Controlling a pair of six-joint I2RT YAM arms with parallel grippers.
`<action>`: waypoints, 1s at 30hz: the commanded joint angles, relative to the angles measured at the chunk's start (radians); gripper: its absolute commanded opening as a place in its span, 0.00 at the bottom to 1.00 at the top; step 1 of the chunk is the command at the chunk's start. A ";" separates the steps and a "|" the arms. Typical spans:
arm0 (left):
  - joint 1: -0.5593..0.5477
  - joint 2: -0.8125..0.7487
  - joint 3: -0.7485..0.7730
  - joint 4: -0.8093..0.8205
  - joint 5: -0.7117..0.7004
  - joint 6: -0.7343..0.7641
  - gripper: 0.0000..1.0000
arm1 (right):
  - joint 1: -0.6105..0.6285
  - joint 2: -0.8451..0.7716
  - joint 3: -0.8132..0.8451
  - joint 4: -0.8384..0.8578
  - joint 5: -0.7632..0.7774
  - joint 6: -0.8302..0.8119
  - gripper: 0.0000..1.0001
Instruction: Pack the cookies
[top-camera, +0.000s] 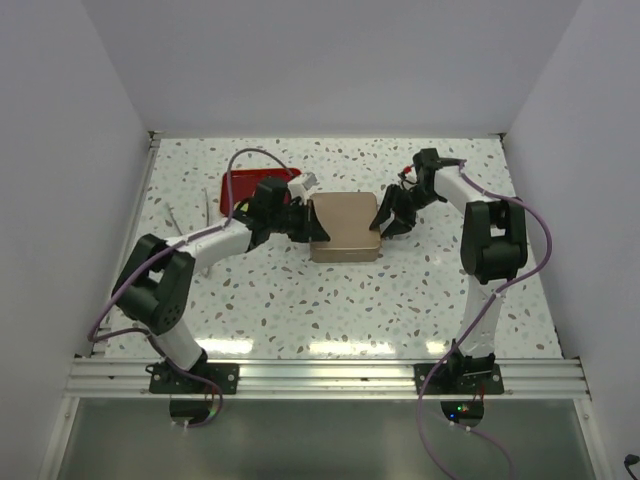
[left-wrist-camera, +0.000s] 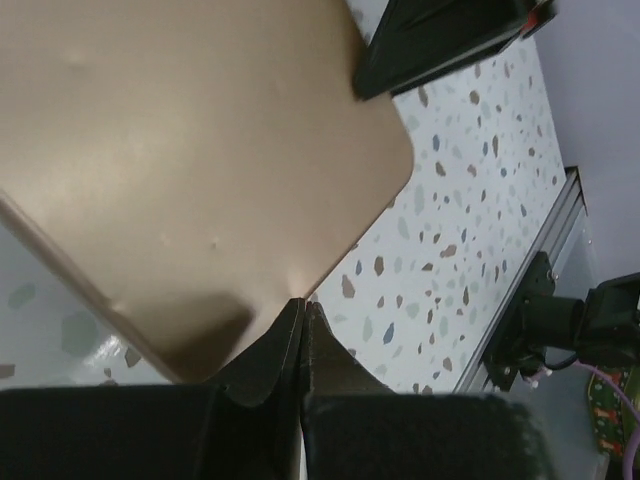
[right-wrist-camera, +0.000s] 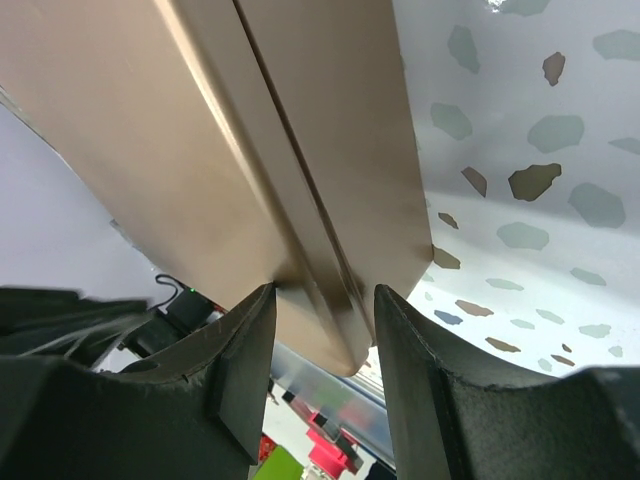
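A gold tin (top-camera: 345, 226) with its lid on sits mid-table. Part of a yellow cookie shows in the red tray. My left gripper (top-camera: 306, 228) is shut and empty, its tips moving fast above the tin's left side; in the left wrist view the closed tips (left-wrist-camera: 303, 303) are above the lid (left-wrist-camera: 190, 150). My right gripper (top-camera: 388, 222) is at the tin's right edge. In the right wrist view it (right-wrist-camera: 325, 300) is open, its fingers astride the tin's rounded corner (right-wrist-camera: 330, 250), one finger (right-wrist-camera: 245, 340) against the lid's top.
A red tray (top-camera: 245, 188) lies behind the left gripper. Thin white sticks (top-camera: 176, 218) lie at the far left. An aluminium rail (top-camera: 330, 377) runs along the near edge.
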 joint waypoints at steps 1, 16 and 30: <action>-0.001 0.030 -0.106 0.069 0.042 -0.016 0.00 | 0.005 -0.046 0.032 -0.019 0.018 -0.011 0.47; -0.002 -0.074 -0.119 0.025 0.073 -0.027 0.00 | 0.007 -0.070 0.058 -0.076 0.026 -0.026 0.47; 0.093 -0.508 -0.050 -0.345 -0.447 0.088 1.00 | 0.008 -0.417 -0.009 -0.144 0.155 -0.037 0.71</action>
